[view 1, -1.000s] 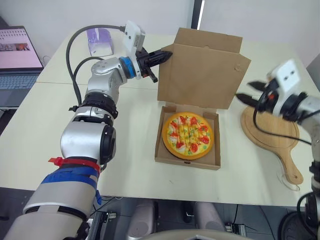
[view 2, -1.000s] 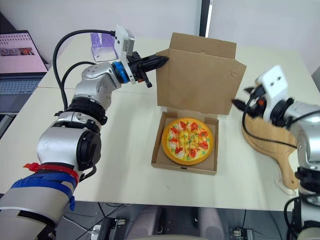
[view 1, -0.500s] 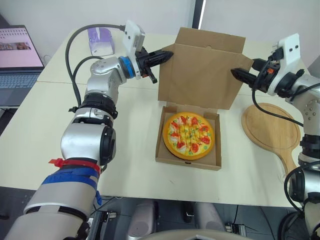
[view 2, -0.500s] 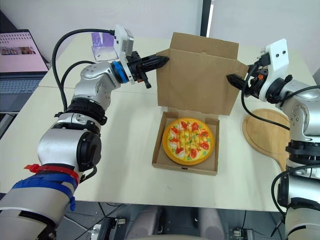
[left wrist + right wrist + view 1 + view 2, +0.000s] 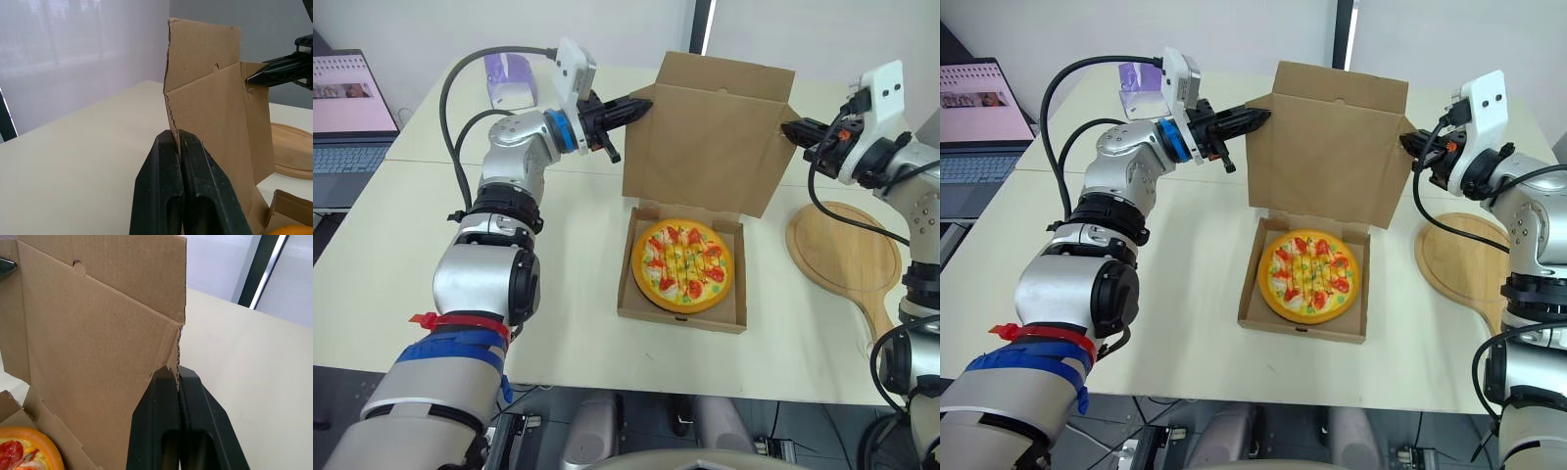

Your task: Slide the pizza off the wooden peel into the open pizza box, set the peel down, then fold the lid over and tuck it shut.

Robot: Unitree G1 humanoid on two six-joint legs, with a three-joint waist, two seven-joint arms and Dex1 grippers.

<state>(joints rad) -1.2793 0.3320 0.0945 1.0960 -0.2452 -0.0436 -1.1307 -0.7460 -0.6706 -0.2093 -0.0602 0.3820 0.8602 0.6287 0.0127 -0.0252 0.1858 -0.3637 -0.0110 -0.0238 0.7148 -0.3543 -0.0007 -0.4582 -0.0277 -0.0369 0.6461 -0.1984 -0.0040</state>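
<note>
The pizza (image 5: 681,264) lies in the base of the cardboard box (image 5: 729,313) at mid table. The box lid (image 5: 710,137) stands upright behind it. My left gripper (image 5: 636,106) is shut on the lid's left side flap, seen edge-on between the fingers (image 5: 168,161) in the left wrist view. My right gripper (image 5: 797,129) is shut on the lid's right side flap (image 5: 177,362). The round wooden peel (image 5: 847,259) lies flat on the table to the right of the box, below my right arm.
A laptop (image 5: 347,113) sits open at the far left. A small purple-and-white container (image 5: 509,80) stands at the back left. The peel's handle (image 5: 886,333) points toward the table's front right edge.
My right gripper rose from beside the peel to the lid's right flap and closed on it. The left gripper kept its hold on the left flap.
</note>
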